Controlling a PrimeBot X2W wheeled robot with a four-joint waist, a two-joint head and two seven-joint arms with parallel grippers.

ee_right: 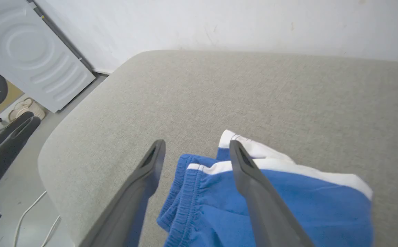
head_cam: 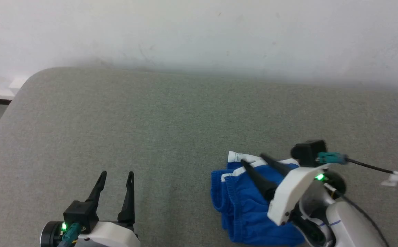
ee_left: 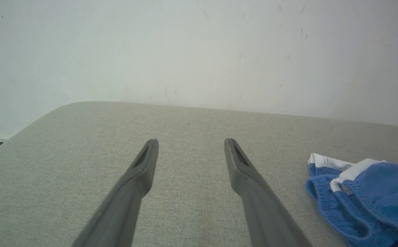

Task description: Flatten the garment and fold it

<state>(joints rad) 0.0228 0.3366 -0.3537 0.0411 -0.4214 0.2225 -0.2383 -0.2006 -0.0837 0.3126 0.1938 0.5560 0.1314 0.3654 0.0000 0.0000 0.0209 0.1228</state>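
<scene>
The garment, bright blue shorts with white trim, lies loosely folded on the grey cushioned surface at the lower right of the head view. My right gripper hovers over it, open, with nothing between its fingers. In the right wrist view the garment lies under and between the spread fingers of that gripper, its gathered waistband toward the left. My left gripper stands open at the lower left, well apart from the shorts. The left wrist view has my left gripper over bare cushion and the garment at its right edge.
A pale wall rises behind the surface. The surface's rounded corner drops to floor at the far left. A white appliance and floor cables appear beyond that edge in the right wrist view. A black cable trails from the right wrist.
</scene>
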